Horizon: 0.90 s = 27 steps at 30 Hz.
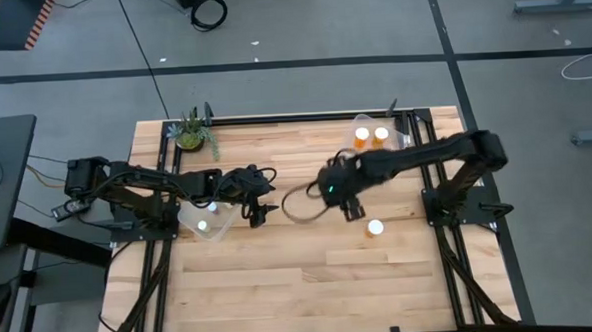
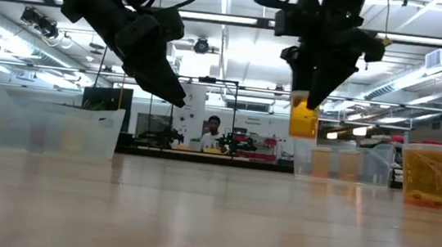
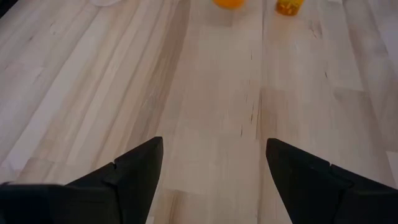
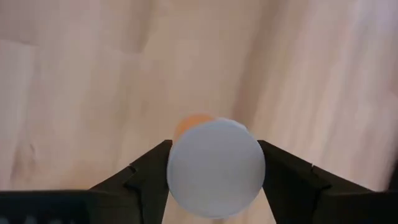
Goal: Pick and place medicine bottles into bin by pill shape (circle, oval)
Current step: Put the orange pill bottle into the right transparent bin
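On the left half of the wooden table, a clear bin sits under the left arm, with one white-capped bottle inside it; a second pale spot nearby may be another cap, but that cannot be confirmed. A green potted plant stands at the far left edge of the table. The left gripper hangs just beside that bin, towards the table's centre, its fingers spread apart with nothing between them.

At the centre, the right gripper is raised above the tabletop, its fingers clamped on the white cap of an amber medicine bottle. The low view shows this bottle hanging upright, clear of the wood. In the right wrist view the cap fills the space between the two fingers.

Further right, a lone bottle stands upright on the table, just beside the right gripper. At the far right edge, a second clear bin holds two bottles side by side.
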Tool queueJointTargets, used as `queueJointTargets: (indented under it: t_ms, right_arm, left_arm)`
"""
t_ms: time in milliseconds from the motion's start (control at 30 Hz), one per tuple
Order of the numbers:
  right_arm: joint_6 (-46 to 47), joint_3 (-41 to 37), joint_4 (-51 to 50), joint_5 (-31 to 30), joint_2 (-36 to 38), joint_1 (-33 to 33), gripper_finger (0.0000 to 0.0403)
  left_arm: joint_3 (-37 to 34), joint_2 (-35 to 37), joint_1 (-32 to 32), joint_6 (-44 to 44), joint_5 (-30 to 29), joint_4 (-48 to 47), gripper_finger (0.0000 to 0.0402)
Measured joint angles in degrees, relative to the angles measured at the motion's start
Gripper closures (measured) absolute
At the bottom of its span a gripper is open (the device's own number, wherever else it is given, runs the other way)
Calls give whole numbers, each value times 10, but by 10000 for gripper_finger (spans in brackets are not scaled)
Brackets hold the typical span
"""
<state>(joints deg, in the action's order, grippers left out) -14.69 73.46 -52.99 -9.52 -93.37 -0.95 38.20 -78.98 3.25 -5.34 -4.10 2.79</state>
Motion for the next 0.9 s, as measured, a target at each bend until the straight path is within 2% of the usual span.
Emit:
queueJointTargets:
  t_ms: [367, 667, 900]
  right_arm:
    - [19, -66, -1, 1, 143, 164, 175]
    - [34, -111, -9, 1, 146, 320, 175]
    - [40, -166, 16, 23, 147, 379, 175]
  left_arm:
    - [0, 0, 1, 0, -4, 0, 108]
    - [0, 0, 1, 0, -4, 0, 108]
    - [0, 0, 1, 0, -4, 0, 108]
